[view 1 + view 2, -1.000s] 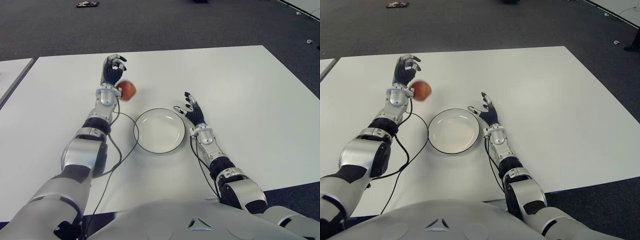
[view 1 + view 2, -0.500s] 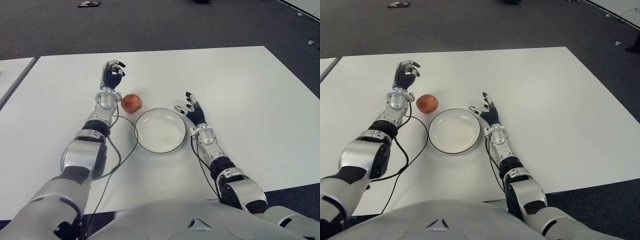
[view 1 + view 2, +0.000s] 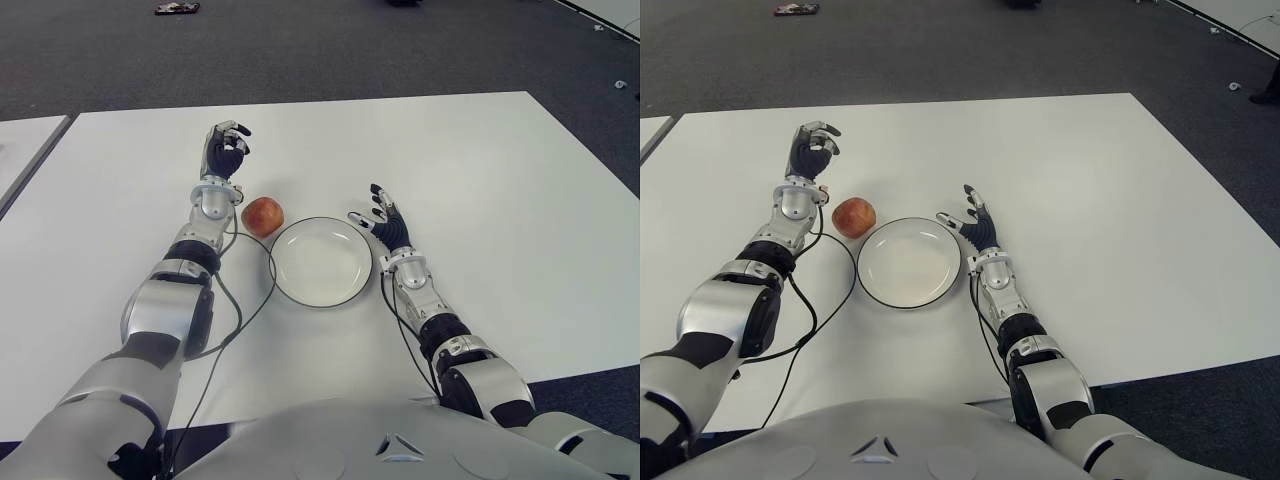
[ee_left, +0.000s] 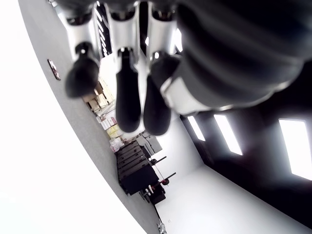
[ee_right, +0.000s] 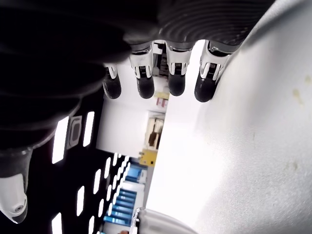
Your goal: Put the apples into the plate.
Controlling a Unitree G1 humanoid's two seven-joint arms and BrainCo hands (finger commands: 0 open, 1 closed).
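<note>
One apple (image 3: 262,216) is all that shows, and it lies on the white table (image 3: 520,190), not in the plate (image 3: 321,262). Going from left to right: the left hand (image 3: 225,151) is raised at the far left, its fingers curled loosely and holding nothing; the wrist view shows only bent fingertips against the room beyond. The apple sits nearer than that hand and slightly to its right, beside the left wrist, and just off the plate's far-left rim; whether it touches the rim I cannot tell. A black cable (image 3: 232,300) loops on the table at the plate's left. The plate holds nothing. At its right edge is the right hand (image 3: 385,224), fingers spread and relaxed, also holding nothing.

The left hand looks the nearer of the two, since the plate lies between the apple and the right hand. Being round, the apple offers no long axis to line up with. To take it, the left hand would have to draw back toward the robot and come down over it.
</note>
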